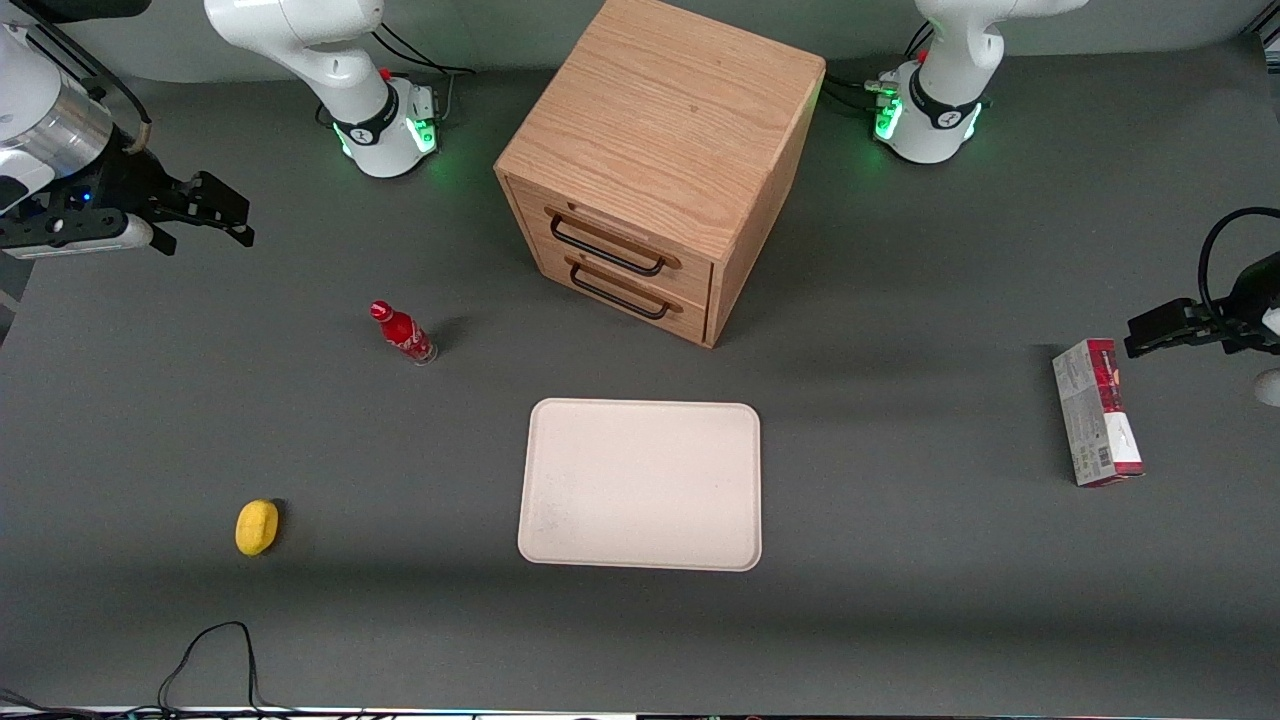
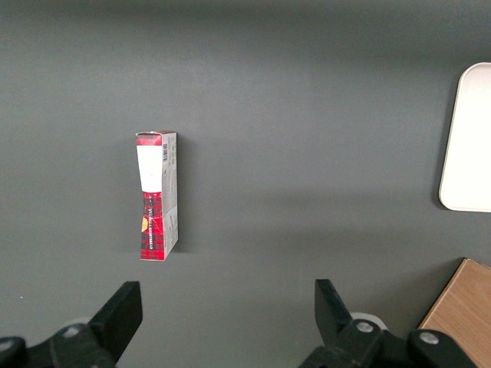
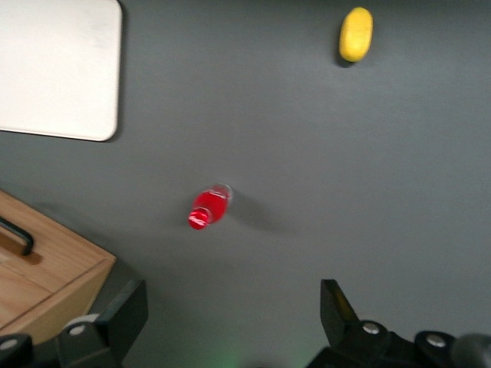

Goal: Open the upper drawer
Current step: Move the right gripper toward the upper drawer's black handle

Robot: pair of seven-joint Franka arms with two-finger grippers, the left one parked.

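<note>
Black gripper (image 1: 215,212) high at table's working-arm end, fingers (image 3: 115,310) wide apart, holding nothing. Upper drawer (image 1: 612,243) shut in cabinet (image 1: 665,130), at 12 o'clock from tray (image 1: 640,485).

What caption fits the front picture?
Open gripper hovers toward the working arm's end, away from the closed upper drawer of the cabinet.

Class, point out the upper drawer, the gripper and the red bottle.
Upper drawer (image 1: 607,246), front view, on its handle.
Gripper (image 1: 215,212), front view, between its open fingertips, above the table's working-arm end.
Red bottle (image 1: 404,333), front view, on its body.
</note>
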